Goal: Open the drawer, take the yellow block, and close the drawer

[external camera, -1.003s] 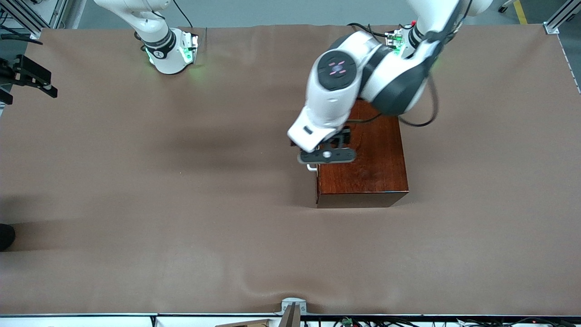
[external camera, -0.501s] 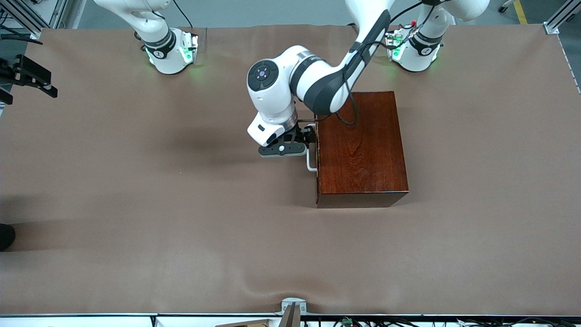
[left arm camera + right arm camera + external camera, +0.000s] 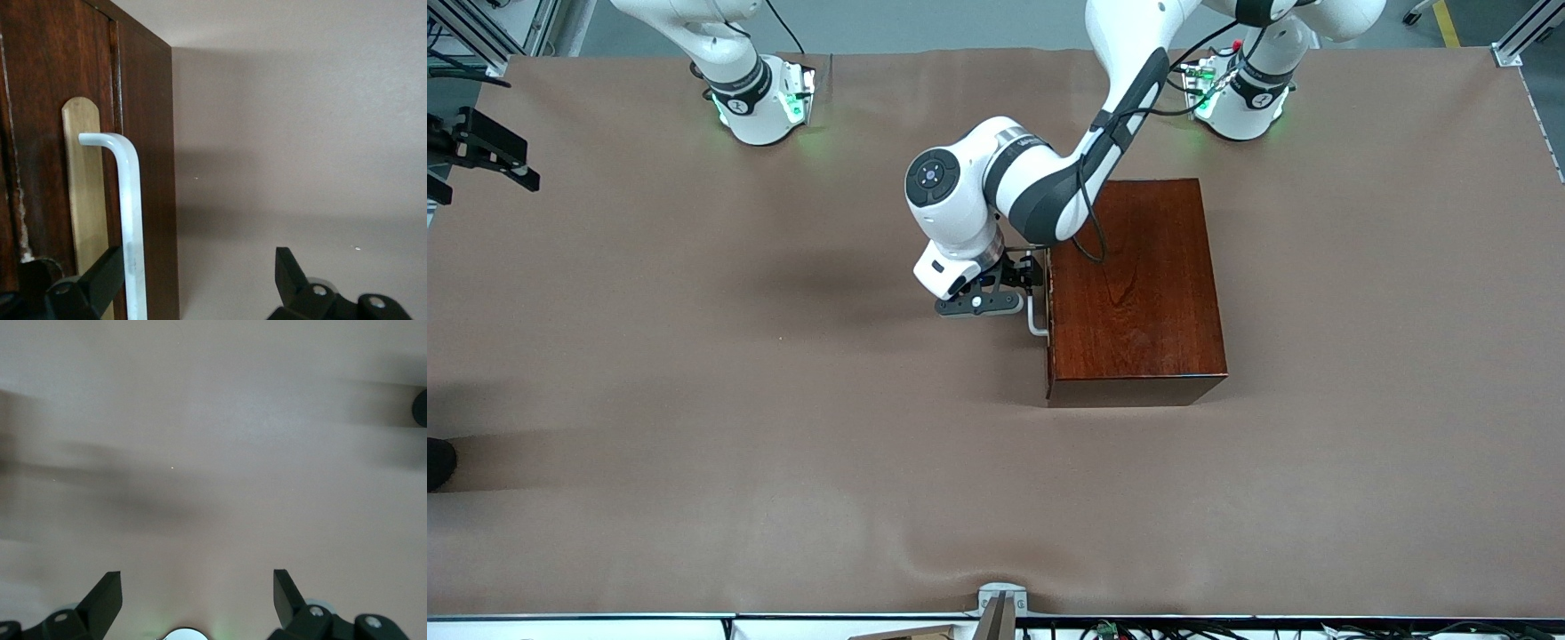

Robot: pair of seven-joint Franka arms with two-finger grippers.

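Since a second ago my left arm has swung off the top of the glossy dark reddish-brown wooden box (image 3: 1134, 289) and dropped its gripper (image 3: 1021, 283) in front of the drawer face, at the box's end toward the right arm. The drawer (image 3: 60, 167) is closed, flush with the box. My left wrist view shows the claw spread wide, one dark finger (image 3: 100, 283) overlapping the white loop handle (image 3: 130, 220), its mate standing well clear over the brown table cover (image 3: 694, 400); nothing is gripped. I cannot see the small yellow block in any view. My right arm waits near its base; its gripper (image 3: 198, 597) is at the far left edge of the front view, and its wrist view shows the fingers wide apart over bare cover.
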